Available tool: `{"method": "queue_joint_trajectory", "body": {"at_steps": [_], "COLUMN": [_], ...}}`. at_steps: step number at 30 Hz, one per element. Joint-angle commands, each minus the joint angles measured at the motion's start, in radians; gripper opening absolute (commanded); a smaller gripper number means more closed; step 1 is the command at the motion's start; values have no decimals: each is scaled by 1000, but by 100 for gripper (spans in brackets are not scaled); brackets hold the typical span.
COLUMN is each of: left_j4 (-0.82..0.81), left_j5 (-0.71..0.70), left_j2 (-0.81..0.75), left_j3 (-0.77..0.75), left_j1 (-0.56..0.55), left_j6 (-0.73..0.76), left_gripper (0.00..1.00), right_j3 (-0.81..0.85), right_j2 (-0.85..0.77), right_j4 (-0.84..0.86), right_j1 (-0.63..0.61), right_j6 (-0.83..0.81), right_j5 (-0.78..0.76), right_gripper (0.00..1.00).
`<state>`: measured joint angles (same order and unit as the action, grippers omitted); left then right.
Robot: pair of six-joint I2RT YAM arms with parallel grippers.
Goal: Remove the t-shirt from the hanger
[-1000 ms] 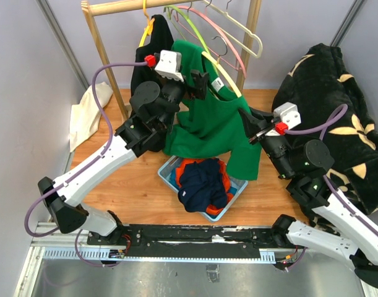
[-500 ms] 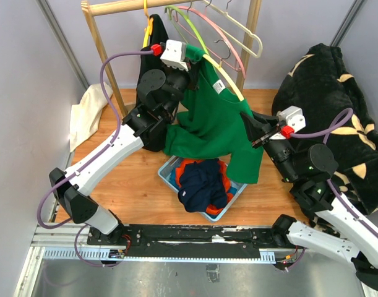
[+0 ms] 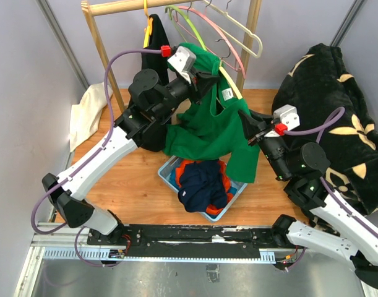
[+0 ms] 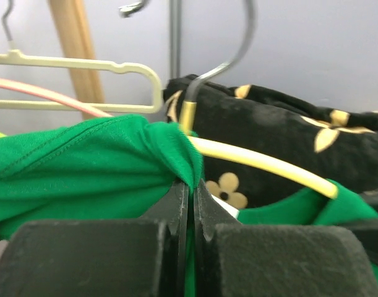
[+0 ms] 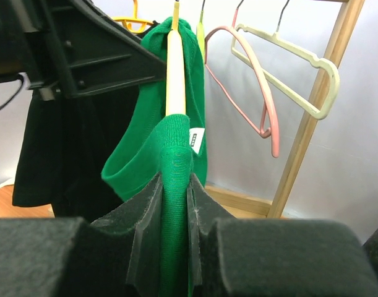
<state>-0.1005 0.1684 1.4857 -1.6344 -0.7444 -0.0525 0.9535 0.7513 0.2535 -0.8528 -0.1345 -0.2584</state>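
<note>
Pinching the t-shirt (image 3: 207, 130) collar beside the hanger (image 4: 263, 166), your left end effector (image 4: 189, 189) is clenched; right end effector (image 5: 175, 185) grasps the shoulder, likely to peel it off.

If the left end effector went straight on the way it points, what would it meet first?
The left end effector pinches the green t-shirt; just past that fold, probably the yellow hanger. The black flowered blanket looks farther back; depth is unclear.

Count: two arms (image 3: 108, 154), one green t-shirt (image 3: 207, 130), five hangers (image 3: 250, 38), one blue basket (image 3: 166, 175), one wooden rack (image 3: 117, 6).
</note>
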Motion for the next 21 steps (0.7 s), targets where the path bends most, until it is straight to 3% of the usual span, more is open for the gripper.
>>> {"method": "queue_joint_trajectory", "body": {"at_steps": [1, 2, 3, 6, 9, 14, 21], "left_j4": [21, 27, 36, 43, -19, -98, -126], "left_j5": [202, 173, 132, -35, -97, -106, -78], "left_j2": [-91, -104, -119, -162, -214, -252, -167], "left_j3": [29, 46, 59, 97, 152, 185, 74], "left_j1": [-4, -4, -4, -4, -4, -4, -4], "left_j6": [-40, -45, -48, -46, -31, 12, 83], "left_gripper": [0, 1, 8, 46, 70, 79, 81], "right_j3": [2, 3, 4, 4, 0, -2, -14], "right_j2": [8, 11, 14, 14, 15, 16, 10], "right_j4": [138, 138, 138, 134, 131, 122, 117], "right_j1": [16, 15, 15, 16, 17, 15, 17], "right_j6": [6, 6, 6, 6, 1, -4, 6], "right_j5": [-14, -10, -8, -5, -7, -1, 25], "right_gripper": [1, 1, 1, 1, 1, 1, 1]}}
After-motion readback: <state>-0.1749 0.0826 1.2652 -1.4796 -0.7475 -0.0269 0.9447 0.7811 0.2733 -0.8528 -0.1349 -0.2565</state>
